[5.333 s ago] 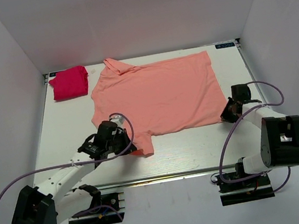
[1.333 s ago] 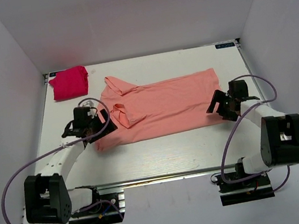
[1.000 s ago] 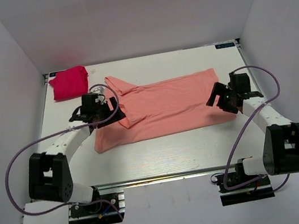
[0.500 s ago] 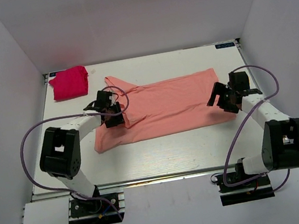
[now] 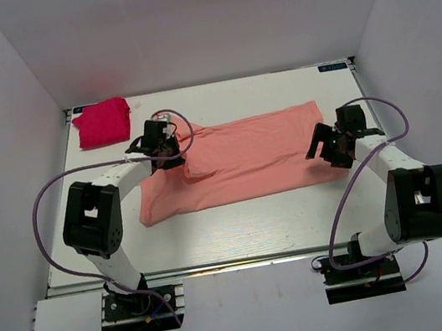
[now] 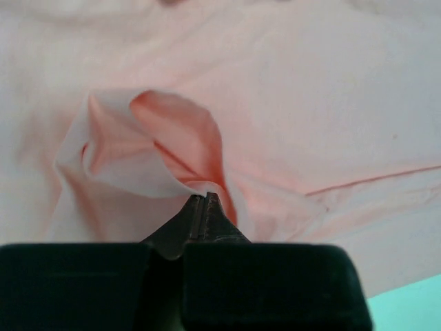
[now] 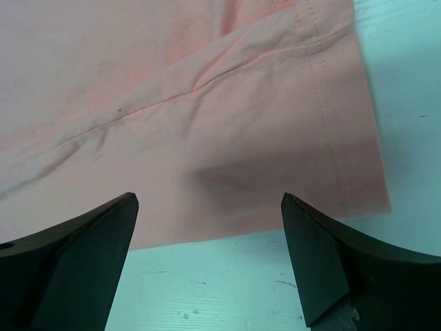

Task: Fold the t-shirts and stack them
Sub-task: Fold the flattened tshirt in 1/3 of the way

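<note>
The salmon t-shirt (image 5: 245, 157) lies folded lengthwise across the middle of the table, its hem to the right. A raised fold of the t-shirt (image 6: 172, 145) fills the left wrist view. My left gripper (image 5: 172, 155) (image 6: 203, 199) is at the shirt's left end near the collar, shut on that raised fold of cloth. At the hem's near corner my right gripper (image 5: 323, 150) (image 7: 208, 201) hangs open just above the t-shirt (image 7: 207, 103), nothing between its fingers. The magenta t-shirt (image 5: 102, 122) sits as a folded bundle at the back left corner.
The white table (image 5: 240, 230) is walled by white panels at the back and both sides. Both arm bases stand at the near edge, with purple cables looping beside them.
My left gripper has swung right and back from the shirt's left edge to the collar area and closed on the cloth. The right gripper has opened at the hem.
</note>
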